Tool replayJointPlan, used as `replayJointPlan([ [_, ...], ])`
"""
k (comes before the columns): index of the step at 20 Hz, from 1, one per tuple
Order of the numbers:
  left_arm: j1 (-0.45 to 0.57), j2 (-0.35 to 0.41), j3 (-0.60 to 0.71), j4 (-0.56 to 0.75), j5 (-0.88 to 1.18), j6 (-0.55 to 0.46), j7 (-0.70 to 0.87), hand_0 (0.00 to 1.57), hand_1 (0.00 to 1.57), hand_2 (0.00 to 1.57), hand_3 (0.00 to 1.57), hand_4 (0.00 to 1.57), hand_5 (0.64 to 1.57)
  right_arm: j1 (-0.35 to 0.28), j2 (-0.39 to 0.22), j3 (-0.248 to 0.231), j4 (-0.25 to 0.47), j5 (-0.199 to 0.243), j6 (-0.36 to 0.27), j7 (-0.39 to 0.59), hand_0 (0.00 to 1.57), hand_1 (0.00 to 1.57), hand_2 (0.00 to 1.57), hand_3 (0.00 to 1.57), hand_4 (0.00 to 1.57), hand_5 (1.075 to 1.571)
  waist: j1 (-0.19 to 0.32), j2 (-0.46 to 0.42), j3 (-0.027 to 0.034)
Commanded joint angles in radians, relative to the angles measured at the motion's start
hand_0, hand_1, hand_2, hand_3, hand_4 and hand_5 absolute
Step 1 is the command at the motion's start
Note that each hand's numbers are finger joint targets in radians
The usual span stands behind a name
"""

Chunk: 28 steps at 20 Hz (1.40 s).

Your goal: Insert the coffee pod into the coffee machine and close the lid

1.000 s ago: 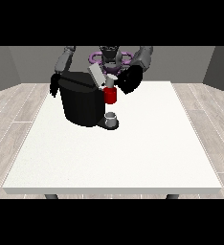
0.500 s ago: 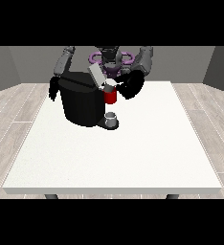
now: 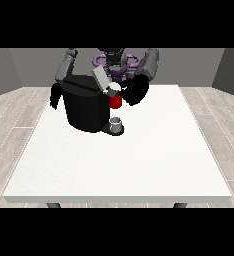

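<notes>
Room: grey walls, pale plank floor, wide white table [image 3: 139,165] filling the frame's middle.
Coffee machine [image 3: 86,107]: black, upper left of centre; its lid [image 3: 101,79] stands tilted open.
Red thing at the machine [image 3: 115,101]: beneath the opening, above a grey cup [image 3: 117,123] on the base.
Hand at the view's right [image 3: 134,92]: just beside the opening; whether it grasps anything, I cannot tell.
Hand at the view's left [image 3: 55,96]: hangs by the machine's side; fingers unreadable.
Coffee pod: the white piece just above the red thing.
Risk: a tilted pod could jam at the opening, and the lid would then not close.
</notes>
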Motion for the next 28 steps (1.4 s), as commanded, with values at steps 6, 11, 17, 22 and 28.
replayJointPlan([
  [6,0.033,-0.104,0.030,-0.020,0.085,-0.006,-0.041,0.00,0.00,0.00,0.00,0.00,1.571,0.022,-0.020,-0.046,0.089,-0.032,0.030,-0.040,0.00,0.00,0.00,0.00,0.35,1.571,0.046,-0.046,0.0005],
  [11,0.231,-0.208,-0.001,-0.093,0.147,-0.068,-0.188,0.00,0.00,0.00,0.00,0.00,1.571,0.127,-0.037,-0.115,0.177,-0.071,0.044,-0.122,0.00,0.00,0.00,0.00,0.24,1.571,0.199,-0.164,0.0003],
  [17,0.510,-0.343,0.029,-0.097,0.238,-0.067,-0.305,0.00,0.00,0.00,0.00,0.00,1.571,0.272,-0.038,-0.102,0.170,-0.057,0.064,-0.149,0.00,0.00,0.00,0.00,0.27,1.571,0.273,-0.356,-0.0010],
  [22,0.707,-0.345,0.058,-0.068,0.302,-0.150,-0.351,0.00,0.00,0.00,0.00,0.27,1.571,0.379,0.007,-0.022,0.084,-0.015,0.057,-0.083,0.00,0.00,0.00,0.00,0.00,1.571,0.261,-0.539,-0.0014],
  [28,0.943,-0.323,0.060,-0.048,0.289,-0.143,-0.452,0.00,0.00,0.00,0.00,0.28,1.571,0.433,0.103,0.133,-0.112,0.076,0.004,0.004,0.00,0.00,0.00,0.00,0.00,1.571,0.212,-0.656,-0.0018],
])
